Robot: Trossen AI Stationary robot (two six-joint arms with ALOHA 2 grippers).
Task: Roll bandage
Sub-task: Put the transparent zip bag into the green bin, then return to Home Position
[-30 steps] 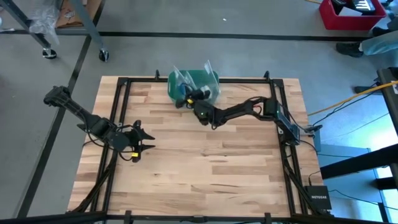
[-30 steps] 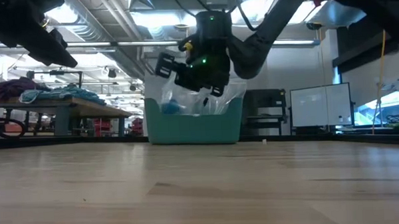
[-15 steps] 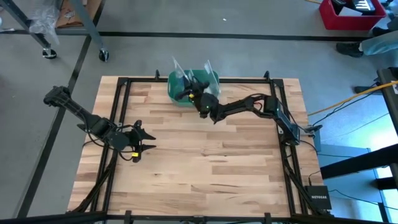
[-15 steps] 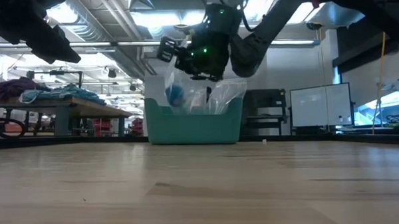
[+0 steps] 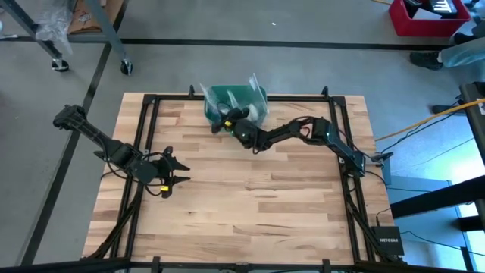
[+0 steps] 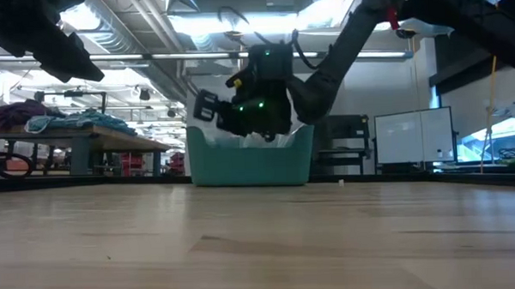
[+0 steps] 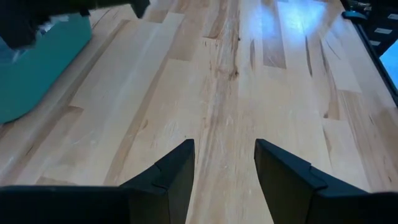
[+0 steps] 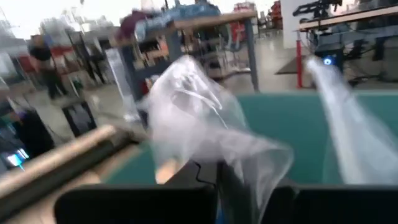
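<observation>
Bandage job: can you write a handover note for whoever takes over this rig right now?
Left gripper: open, empty, above the table's left side.
Right gripper: shut, at the green bin's near rim, against the clear bag; a grip can't be confirmed.
Bandage: not in view.
Done: no rolling visible.
Left: get the bandage onto the table and roll it.

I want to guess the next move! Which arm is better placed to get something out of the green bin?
Probably the right: its gripper is at the green bin, by the clear plastic. The left gripper waits far away, over bare table.
</observation>
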